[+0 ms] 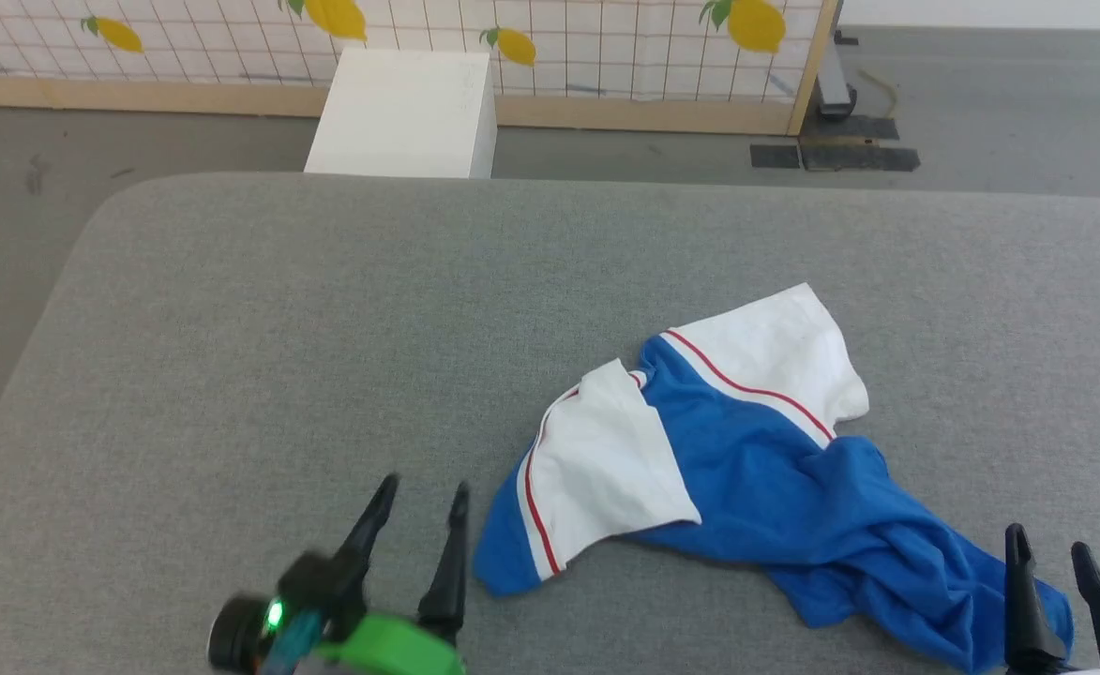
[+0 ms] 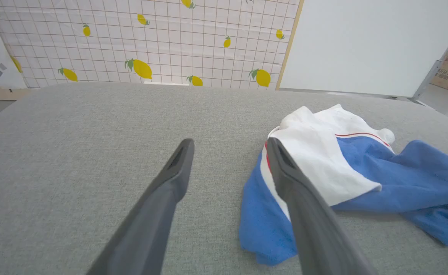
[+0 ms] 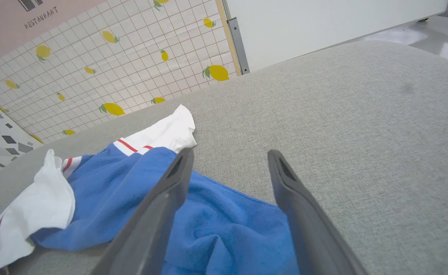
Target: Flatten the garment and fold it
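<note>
Grey woven fabric covers the broad, round-cornered surface (image 1: 324,309) that takes up most of the head view. At 7 o'clock in that view the left claw (image 1: 424,487), two long dark fingers on a green-and-black wrist, stands wide and holds nothing. Its tips are over bare fabric. Just beside it, at its 3 o'clock, begins the royal-blue soft cotton T-shirt (image 1: 756,469) with white short sleeves and thin red stripes at the sleeve seams.

In the left wrist view the claw's right-hand finger crosses in front of the nearest blue fold and white sleeve, but whether it touches them cannot be told.

At 4 o'clock in the head view the right claw (image 1: 1048,542) is also spread wide and empty. Its fingers stand over the crumpled blue body end of the T-shirt. The right wrist view shows blue cloth under and between them, though contact cannot be judged.

The T-shirt lies rumpled at about 4 o'clock from the surface's middle. One white sleeve is folded over the blue at its 9 o'clock end and the other is spread toward 12 o'clock.

Beyond the far edge, at 11 o'clock, a white rectangular box (image 1: 409,103) stands on the grey floor (image 1: 1000,103) before a wood-framed panel printed with white tiles and yellow lemons (image 1: 606,47).
</note>
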